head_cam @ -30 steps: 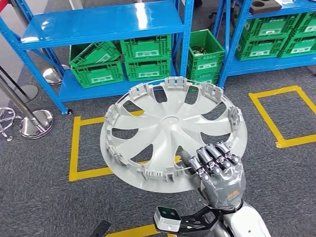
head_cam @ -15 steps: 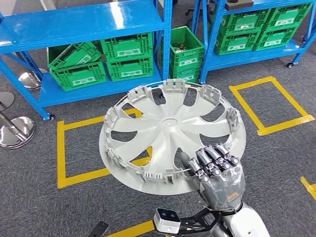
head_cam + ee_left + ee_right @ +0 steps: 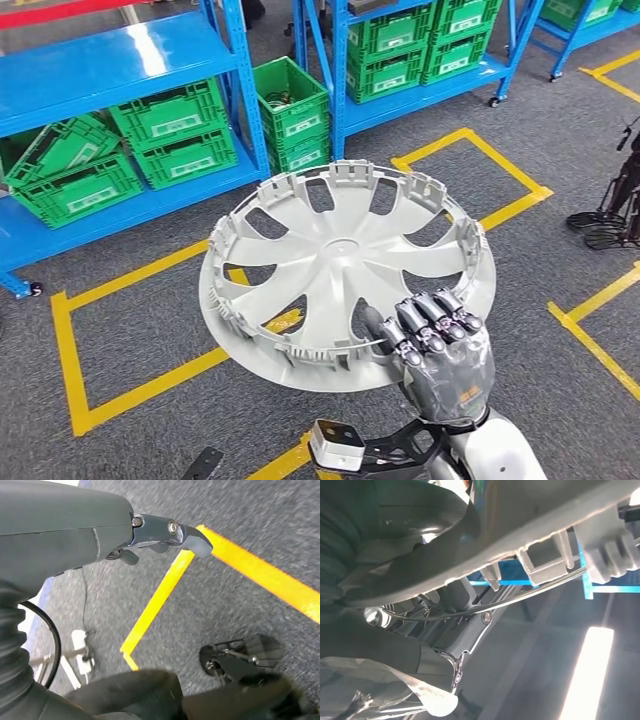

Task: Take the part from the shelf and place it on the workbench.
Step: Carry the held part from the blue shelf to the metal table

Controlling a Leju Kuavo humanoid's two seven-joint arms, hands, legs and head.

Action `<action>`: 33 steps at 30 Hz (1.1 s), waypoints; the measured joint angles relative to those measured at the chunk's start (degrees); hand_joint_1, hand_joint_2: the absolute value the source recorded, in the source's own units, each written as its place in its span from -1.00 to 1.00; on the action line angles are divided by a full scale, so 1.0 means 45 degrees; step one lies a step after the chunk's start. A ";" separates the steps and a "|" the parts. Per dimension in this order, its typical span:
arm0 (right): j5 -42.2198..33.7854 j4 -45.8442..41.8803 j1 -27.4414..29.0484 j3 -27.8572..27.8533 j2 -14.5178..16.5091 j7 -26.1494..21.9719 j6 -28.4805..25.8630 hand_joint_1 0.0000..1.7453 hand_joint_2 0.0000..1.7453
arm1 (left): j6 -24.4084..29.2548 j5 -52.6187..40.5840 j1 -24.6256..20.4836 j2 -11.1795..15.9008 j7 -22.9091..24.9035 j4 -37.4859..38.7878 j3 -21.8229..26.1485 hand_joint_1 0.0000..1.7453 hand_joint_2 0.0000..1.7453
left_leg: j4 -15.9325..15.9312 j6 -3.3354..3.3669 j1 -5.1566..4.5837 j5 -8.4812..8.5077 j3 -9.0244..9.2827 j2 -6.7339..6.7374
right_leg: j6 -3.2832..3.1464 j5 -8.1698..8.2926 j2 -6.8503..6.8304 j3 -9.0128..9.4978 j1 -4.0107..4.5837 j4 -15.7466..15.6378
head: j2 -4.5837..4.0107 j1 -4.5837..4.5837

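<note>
Partly hidden beneath the round, spoked grey plastic hubcap (image 3: 343, 270), the right hand (image 3: 441, 355) is seen gripping its rim; the left hand's (image 3: 166, 535) closure cannot be told.

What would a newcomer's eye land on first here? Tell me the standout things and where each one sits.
First, the big grey wheel cover held flat in mid-air at the centre of the head view, its near edge gripped by the robot's right hand. Next, the blue shelves with green crates behind it to the left. Then the yellow tape lines on the grey carpet below.
</note>
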 joint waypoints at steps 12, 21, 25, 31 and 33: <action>-0.0005 -0.0044 0.0061 -0.0001 -0.0149 -0.0315 -0.0005 1.00 1.00 | 0.0087 -0.0107 0.0000 -0.0073 -0.0219 -0.0005 -0.0001 -1.00 1.00 | -0.0907 0.0408 -0.0134 0.0210 0.0157 0.1277 | 0.0561 -0.1271 -0.1144 -0.1752 0.0020 0.3260 | 0.0000 0.0166; 0.0000 -0.0198 0.0104 -0.0045 -0.0168 -0.0382 -0.0005 1.00 1.00 | 0.0124 -0.0119 -0.0097 -0.0120 -0.0228 -0.0016 -0.0008 -1.00 1.00 | -0.0523 0.0075 -0.0273 -0.0132 0.0081 0.1793 | -0.0057 -0.0039 -0.1498 0.0116 0.0137 -0.0195 | 0.0000 0.0124; -0.0002 -0.0223 0.0121 -0.0069 -0.0172 -0.0446 -0.0002 1.00 1.00 | 0.0114 -0.0124 -0.0052 -0.0108 -0.0232 -0.0019 -0.0006 -1.00 1.00 | 0.2378 -0.0127 -0.0147 -0.1586 -0.1072 0.0805 | -0.0197 0.0087 -0.0929 0.0077 0.0060 -0.0239 | 0.0000 0.0046; -0.0001 -0.0234 0.0222 -0.0131 -0.0174 -0.0749 -0.0002 1.00 1.00 | 0.0103 -0.0218 -0.0047 -0.0103 -0.0223 -0.0019 -0.0006 -1.00 1.00 | -0.0271 -0.0086 0.0038 0.0050 0.0125 -0.0162 | -0.0014 0.0147 0.0080 -0.0093 0.0057 -0.0024 | 0.0001 0.0045; -0.0002 -0.0250 0.0241 -0.0153 -0.0174 -0.0834 -0.0004 1.00 1.00 | 0.0120 -0.0249 -0.0050 -0.0109 -0.0220 -0.0019 -0.0011 -1.00 1.00 | -0.0684 -0.0015 0.0034 0.0023 0.0246 -0.0366 | 0.0189 0.0241 0.0366 -0.0290 0.0026 0.0012 | 0.0002 0.0047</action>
